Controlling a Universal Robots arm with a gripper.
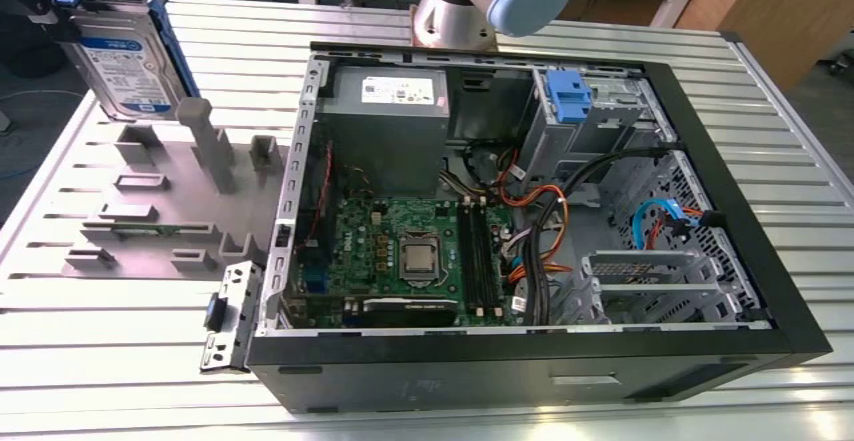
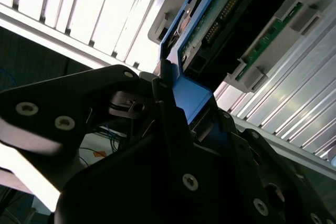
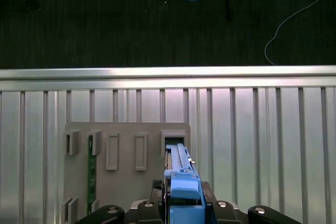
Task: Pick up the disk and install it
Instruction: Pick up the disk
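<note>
the gripper (image 3: 185, 208) is clamped tight on the blue-railed end of the disk (image 3: 181, 158), which it holds upright on edge over the grey slotted fixture (image 3: 126, 187) on the slatted table (image 1: 120, 331), at about ten o'clock from the open computer case (image 1: 534, 361) in the exterior view.

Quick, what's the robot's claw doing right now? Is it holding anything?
Gripper: closed, holding the disk by its blue rail.
</note>
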